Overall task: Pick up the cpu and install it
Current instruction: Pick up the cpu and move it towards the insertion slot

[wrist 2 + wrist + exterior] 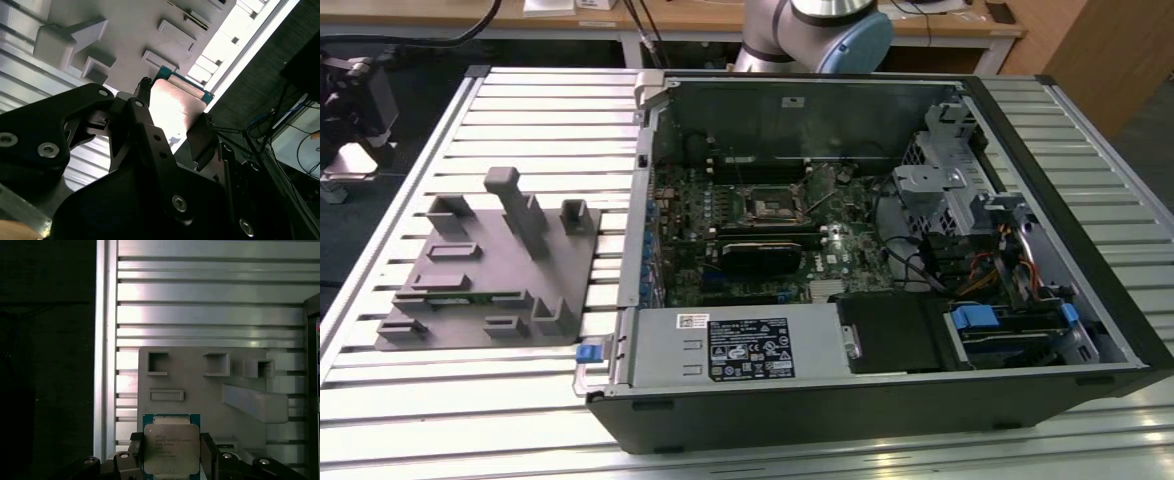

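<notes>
Fingers: two black fingers (207,456) closed in on the cpu (171,449), one on each opposite edge. The second wrist view shows the same clamp, with a finger (201,141) pressed to the cpu's (172,107) side.
Gripper: the gripper (171,454) is nipped down to the chip's width with a firm hold on it; the black body and its bolts fill the foreground in the second wrist view (170,125).
Cpu: pale metal top facing the first wrist camera, green board edge showing round it. It sits square between the fingers, held clear above the grey holder.
Grey holder: right behind the chip in both wrist views, the grey holder (200,390) (125,30) has its raised blocks and shallow pockets on show. In the exterior view it lies (467,280) on the exterior view's left, just beside the computer case.
Table: a slatted aluminium table (200,305) (520,110) under the holder and the case.
Computer case: the computer case (1067,200) lies open on its side, with the motherboard (720,215) exposed.
Socket: the black square socket (771,205) with its metal frame is mid-board, well apart from the holder.
Power supply: a grey metal box (734,345) with a white label sits along the case's near edge.
Arm: the arm's base joint (807,25) stands behind the case.
</notes>
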Available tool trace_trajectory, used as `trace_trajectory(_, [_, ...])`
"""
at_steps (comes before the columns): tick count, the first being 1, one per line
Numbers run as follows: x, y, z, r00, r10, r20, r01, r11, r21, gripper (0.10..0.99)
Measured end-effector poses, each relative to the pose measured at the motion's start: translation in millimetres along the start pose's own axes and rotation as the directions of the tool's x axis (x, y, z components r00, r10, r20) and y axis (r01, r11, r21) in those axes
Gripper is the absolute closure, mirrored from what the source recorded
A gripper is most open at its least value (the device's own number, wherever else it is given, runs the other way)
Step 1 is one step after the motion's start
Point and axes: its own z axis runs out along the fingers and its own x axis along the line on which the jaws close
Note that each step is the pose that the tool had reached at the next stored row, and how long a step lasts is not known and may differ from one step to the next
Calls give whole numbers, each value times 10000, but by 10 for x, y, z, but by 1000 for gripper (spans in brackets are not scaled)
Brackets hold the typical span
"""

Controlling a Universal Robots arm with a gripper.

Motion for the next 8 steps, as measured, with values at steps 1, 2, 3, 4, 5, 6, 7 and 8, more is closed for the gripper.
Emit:
trace_trajectory(1, [0,1,-12,10000,0,0,0,10000,0,545])
trace_trajectory(2, [-1,3,-23,10000,0,0,0,10000,0,545])
trace_trajectory(3, [-1,4,-34,10000,0,1,0,10000,0,545])
trace_trajectory(4, [0,5,-45,10000,0,1,0,10000,0,545])
trace_trajectory(5, [-1,7,-57,10000,0,1,0,10000,0,545])
trace_trajectory(6, [-1,8,-69,10000,0,0,0,10000,0,545])
trace_trajectory(7, [-1,9,-81,10000,0,0,0,10000,0,545])
trace_trajectory(8, [-1,10,-92,10000,0,1,0,10000,0,545])
